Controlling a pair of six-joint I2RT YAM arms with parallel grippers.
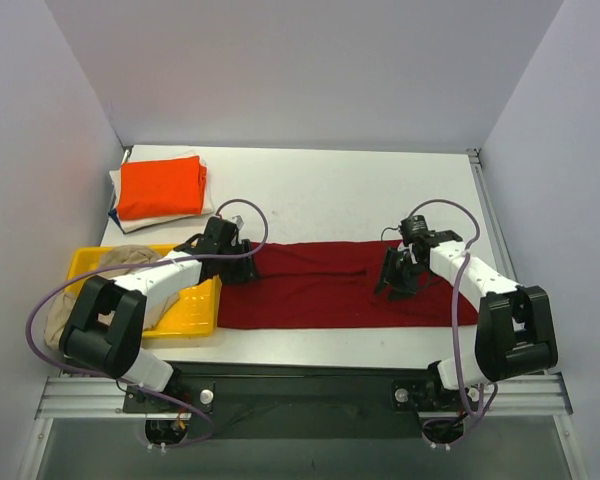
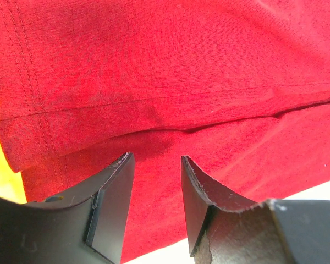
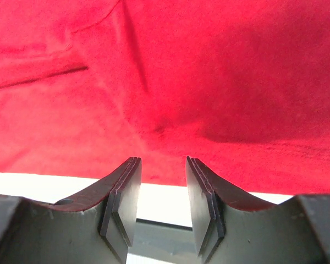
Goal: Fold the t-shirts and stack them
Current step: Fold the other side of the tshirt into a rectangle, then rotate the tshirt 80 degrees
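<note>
I have the dark red t-shirt (image 1: 320, 285) lying flat as a long band along the near edge of the tabletop (image 1: 360, 190). Its left end touches the yellow tray (image 1: 195, 310) at the near left corner. At the far left corner sits the finished pile, with the orange t-shirt (image 1: 158, 188) on top and paler cloth under it. A beige t-shirt (image 1: 120, 258) waits crumpled in the tray.

My left hand (image 1: 242, 262) is low over the red shirt's left end, and the wrist view shows it parted to a moderate gap with nothing in it, just above a stitched hem. My right hand (image 1: 393, 280) is over the shirt right of its middle, likewise parted and empty, pointing at the near hem with bare tabletop just beyond.

I judge this to be the folding of the red shirt, at the point of taking hold. Next, I think my right hand has to adjust the cloth briefly and then move to the shirt's far right corner, while my left stays by the far left edge. They can then carry one end across the other, keeping the edges even so the fold lies square.
</note>
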